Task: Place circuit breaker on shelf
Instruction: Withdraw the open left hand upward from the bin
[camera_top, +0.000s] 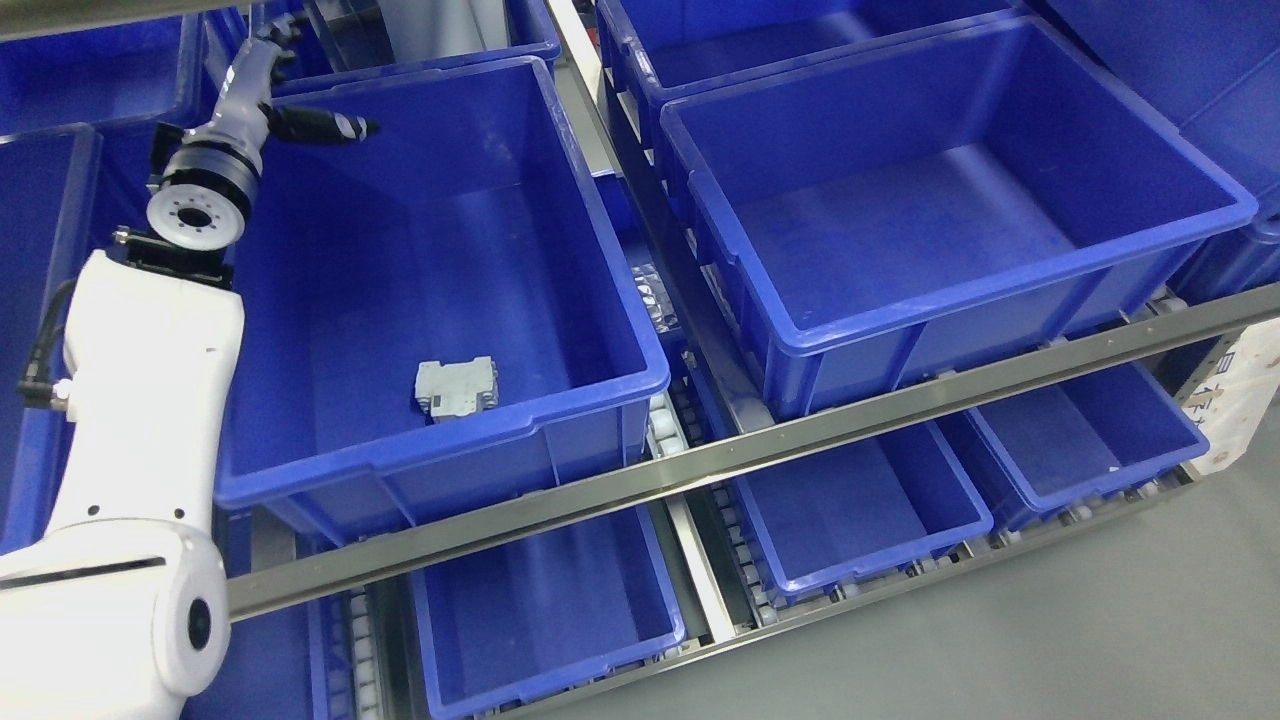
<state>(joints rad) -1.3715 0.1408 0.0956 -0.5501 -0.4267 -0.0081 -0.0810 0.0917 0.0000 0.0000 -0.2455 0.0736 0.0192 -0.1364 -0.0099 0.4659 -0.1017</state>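
Start at the left edge, where the left arm (140, 420) rises from the lower corner beside the rack. The left hand (265, 95) is raised over the far left corner of the left bin (600, 385). One dark finger (325, 127) points out over the bin interior; the hand holds nothing and its fingers are extended rather than curled. Judge this a post-release posture, high enough to clear the bin wall.

Locate the circuit breaker (456, 388) next. The grey unit lies on its side on the bin floor, close to the front wall and well apart from the hand. Because the bin sits on the upper shelf level, treat placement as apparently complete.

Moving right, note the steel front rail (800, 445), which keeps the bins from sliding off the rollers. The right bin (1000, 290) holds nothing visible. Lower-tier bins (850, 510) show beneath. The right arm does not appear.
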